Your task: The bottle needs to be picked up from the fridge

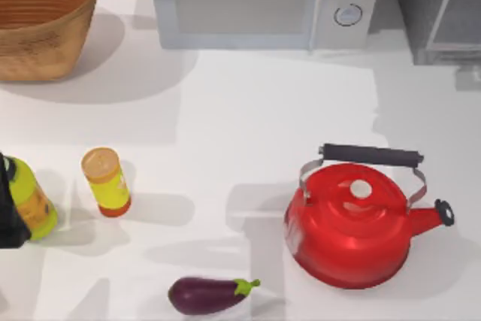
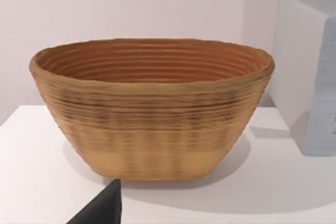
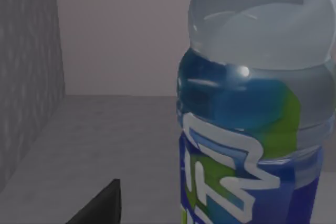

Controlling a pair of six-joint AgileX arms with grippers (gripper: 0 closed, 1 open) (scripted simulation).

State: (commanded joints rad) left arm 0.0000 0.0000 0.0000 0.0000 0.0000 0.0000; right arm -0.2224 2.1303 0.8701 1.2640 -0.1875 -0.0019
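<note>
Bottle (image 3: 247, 108) stands upright inside the fridge (image 1: 440, 13), at one o'clock on the table, close before my right wrist. Smooth, probably slippery plastic; grip the labelled body. Whether my fingers are apart, I cannot tell.

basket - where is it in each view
top view: basket in the picture's upper left corner, left of the microwave.
left wrist view: basket in the middle, microwave's side beside it.
right wrist view: faces the bottle inside the fridge instead.
shared landmark: the microwave.
</note>
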